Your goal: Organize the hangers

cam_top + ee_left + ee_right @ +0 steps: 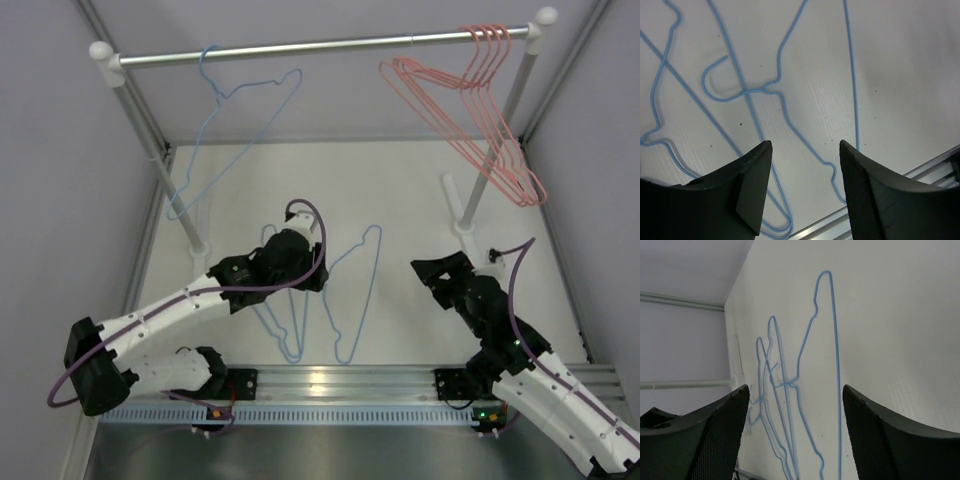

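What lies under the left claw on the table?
Under the open left claw lie overlapping blue hangers, flat on the white table. In the top view the left arm hides part of them, so their number is unclear.

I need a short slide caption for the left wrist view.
Open left fingers hover above overlapping light blue hangers lying on the white table.
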Controlling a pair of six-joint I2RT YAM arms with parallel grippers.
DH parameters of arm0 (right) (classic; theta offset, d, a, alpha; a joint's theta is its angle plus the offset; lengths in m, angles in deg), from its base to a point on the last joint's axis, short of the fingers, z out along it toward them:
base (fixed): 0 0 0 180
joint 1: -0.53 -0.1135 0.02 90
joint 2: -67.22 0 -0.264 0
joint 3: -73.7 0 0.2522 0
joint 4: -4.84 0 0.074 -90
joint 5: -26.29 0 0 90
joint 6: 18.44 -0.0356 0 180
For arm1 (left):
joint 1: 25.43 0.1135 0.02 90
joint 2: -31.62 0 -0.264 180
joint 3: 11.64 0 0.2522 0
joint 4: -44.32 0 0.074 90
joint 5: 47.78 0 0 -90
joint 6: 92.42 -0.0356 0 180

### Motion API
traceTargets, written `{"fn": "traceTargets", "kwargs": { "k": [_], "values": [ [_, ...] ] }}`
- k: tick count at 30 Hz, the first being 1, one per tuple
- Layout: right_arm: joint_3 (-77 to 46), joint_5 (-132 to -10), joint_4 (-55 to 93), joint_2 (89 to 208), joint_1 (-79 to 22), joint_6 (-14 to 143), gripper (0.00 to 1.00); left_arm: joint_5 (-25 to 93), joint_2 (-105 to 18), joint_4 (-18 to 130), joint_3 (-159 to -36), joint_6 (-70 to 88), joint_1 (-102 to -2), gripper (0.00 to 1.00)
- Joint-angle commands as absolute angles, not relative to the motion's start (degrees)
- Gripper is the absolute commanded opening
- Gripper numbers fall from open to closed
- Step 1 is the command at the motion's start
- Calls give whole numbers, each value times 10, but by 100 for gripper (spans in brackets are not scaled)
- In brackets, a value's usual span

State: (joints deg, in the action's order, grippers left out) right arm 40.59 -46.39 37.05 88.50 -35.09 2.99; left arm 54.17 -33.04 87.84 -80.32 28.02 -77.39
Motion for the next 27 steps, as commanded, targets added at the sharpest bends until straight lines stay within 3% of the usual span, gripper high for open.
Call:
{"fn": "traceTargets", "kwargs": {
  "k": [1, 15, 27],
  "values": [
    [415, -450, 393, 880, -359, 37, 73, 589, -329, 752, -750, 344, -783, 60],
    [425, -463, 407, 859, -359, 43, 73, 658, -501, 632, -697, 404, -783, 55],
    [428, -472, 410, 856, -359, 50, 73, 691, -480, 647, -661, 407, -757, 55]
  ]
}}
